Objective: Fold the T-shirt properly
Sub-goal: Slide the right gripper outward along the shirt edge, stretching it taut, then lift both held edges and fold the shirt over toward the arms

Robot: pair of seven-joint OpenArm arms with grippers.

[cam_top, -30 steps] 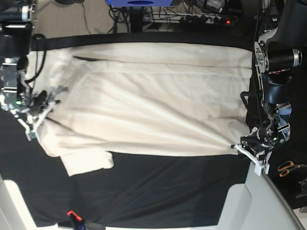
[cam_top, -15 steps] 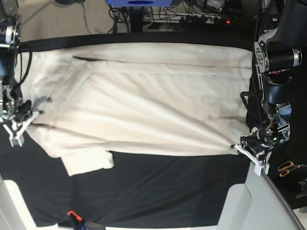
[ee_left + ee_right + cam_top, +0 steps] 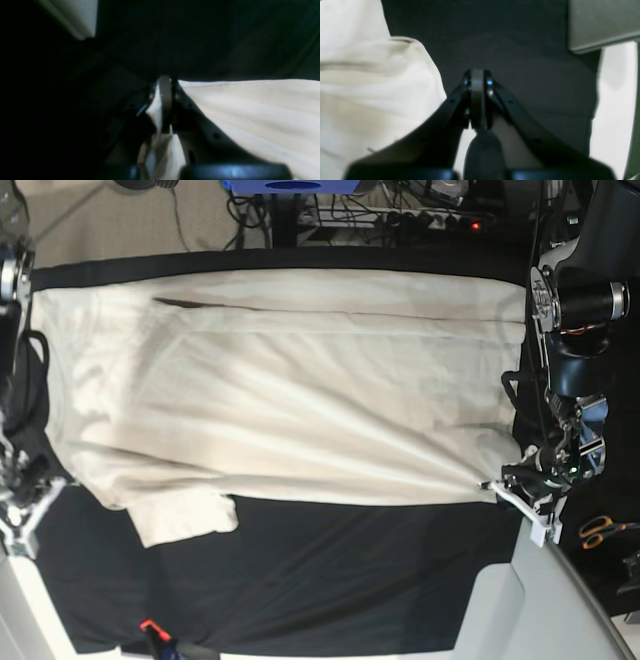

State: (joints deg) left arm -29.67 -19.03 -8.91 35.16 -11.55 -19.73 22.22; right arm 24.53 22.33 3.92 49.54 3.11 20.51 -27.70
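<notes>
The T-shirt lies spread across the far half of the bench, which is covered by a black cloth. Its body stretches from the left edge of the base view almost to the right edge, with long creases running toward the lower right corner. A short sleeve sticks out at the lower left, lying flat on the black cloth.

The left claw, on the right side of the base view, is clamped on the T-shirt at that lower right corner. Its wrist view shows cream fabric pinched between the closed fingers and bunched below them, with the rest of the cloth fanning away to the right.

The right claw sits low at the left edge of the base view, just beside the T-shirt's edge and over the black cloth. In its wrist view the fingers look drawn together with nothing between them, and the T-shirt lies off to the left, apart from them
</notes>
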